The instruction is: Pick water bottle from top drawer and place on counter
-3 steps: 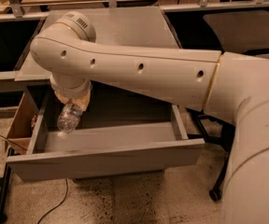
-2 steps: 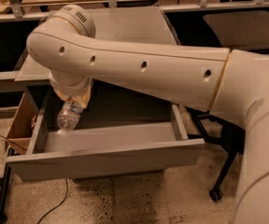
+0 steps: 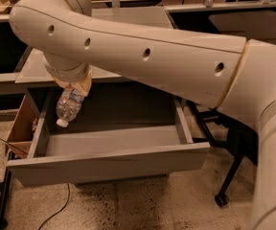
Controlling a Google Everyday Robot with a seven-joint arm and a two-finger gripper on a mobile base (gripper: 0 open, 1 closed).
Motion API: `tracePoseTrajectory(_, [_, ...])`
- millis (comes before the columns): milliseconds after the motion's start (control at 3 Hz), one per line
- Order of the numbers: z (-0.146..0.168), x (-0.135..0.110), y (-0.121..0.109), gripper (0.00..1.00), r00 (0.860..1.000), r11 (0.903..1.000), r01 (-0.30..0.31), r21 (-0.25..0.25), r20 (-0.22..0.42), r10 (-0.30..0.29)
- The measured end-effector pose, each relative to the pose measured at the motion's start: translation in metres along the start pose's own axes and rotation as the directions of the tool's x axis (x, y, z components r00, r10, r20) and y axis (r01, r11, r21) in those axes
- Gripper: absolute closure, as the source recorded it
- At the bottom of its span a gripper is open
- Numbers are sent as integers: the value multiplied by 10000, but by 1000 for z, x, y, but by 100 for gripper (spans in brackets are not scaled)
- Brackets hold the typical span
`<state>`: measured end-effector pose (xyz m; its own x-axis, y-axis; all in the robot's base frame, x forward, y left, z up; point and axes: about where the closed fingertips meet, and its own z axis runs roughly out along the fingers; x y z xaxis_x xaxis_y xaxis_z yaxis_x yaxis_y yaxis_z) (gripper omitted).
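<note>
The gripper is seen beneath the wrist of the single white arm, above the left part of the top drawer. The jaws are largely hidden by the wrist, but they are closed on the base end of one water bottle. The bottle is held tilted, cap downward, clear of the drawer floor and near the left inner side. One drawer is pulled open. One grey counter is seen behind the arm. One brown wooden box is set beside the drawer's left side.
</note>
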<state>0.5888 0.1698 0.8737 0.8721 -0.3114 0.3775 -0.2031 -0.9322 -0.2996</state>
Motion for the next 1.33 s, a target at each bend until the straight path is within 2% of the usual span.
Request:
tracePoseTrajectory(667, [3,61,-15,100,9977,9987,-508,81,-436,511])
tracePoseTrajectory(1000, [13,93,-6,100,9903,9907,-1292,418,-456,1311])
tracePoseTrajectory(1333, [23,118,9,100,9718,9700,-2293,807,-365,2328])
